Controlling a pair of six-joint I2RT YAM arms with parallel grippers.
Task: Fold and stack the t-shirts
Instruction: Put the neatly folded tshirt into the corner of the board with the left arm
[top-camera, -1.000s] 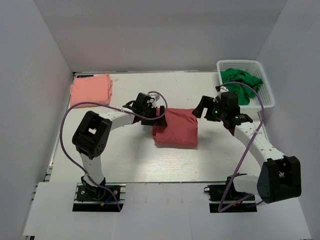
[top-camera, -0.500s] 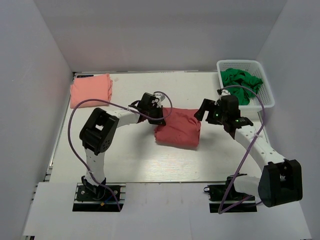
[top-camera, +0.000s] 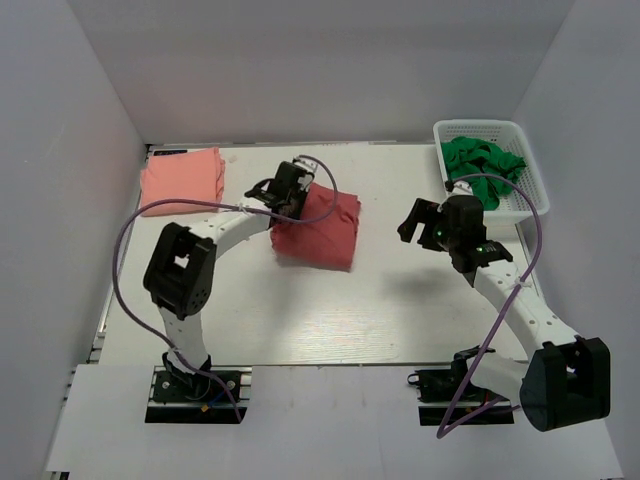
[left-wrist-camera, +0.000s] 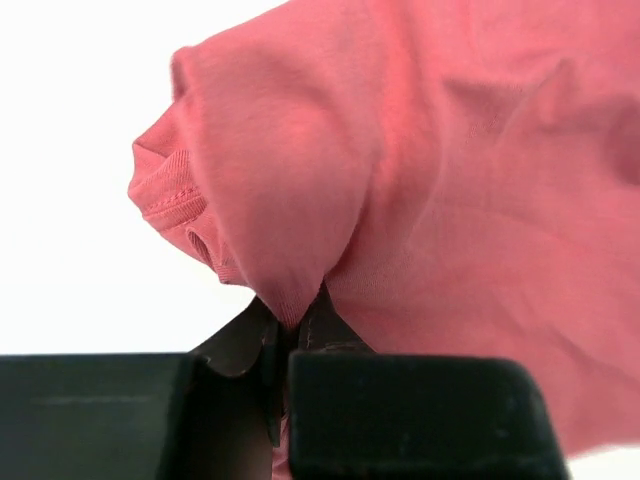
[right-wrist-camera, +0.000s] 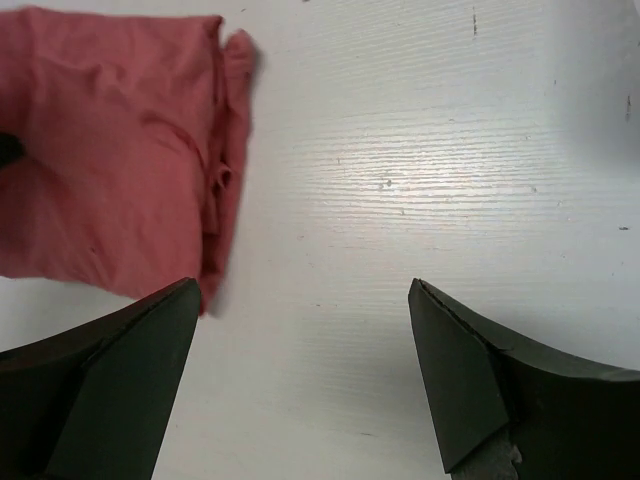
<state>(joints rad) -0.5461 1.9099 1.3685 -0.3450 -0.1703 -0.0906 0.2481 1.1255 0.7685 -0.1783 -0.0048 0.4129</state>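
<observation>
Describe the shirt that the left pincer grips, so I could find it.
On the white table, look near the middle: a folded t-shirt pinched by the left pincer. It is dusty brick-red, darker than the salmon-pink t-shirt in the far-left corner.

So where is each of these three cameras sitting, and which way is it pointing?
Top camera: above and behind the arms, looking down at the table, both arms, red shirt, pink shirt and basket.
Left wrist camera: on the left arm, looking along the left jaws, shut on a fold of the red shirt.
Right wrist camera: on the right arm, looking down past the open right jaws at the table and red shirt's edge.
Shared: all three see the red shirt.
</observation>
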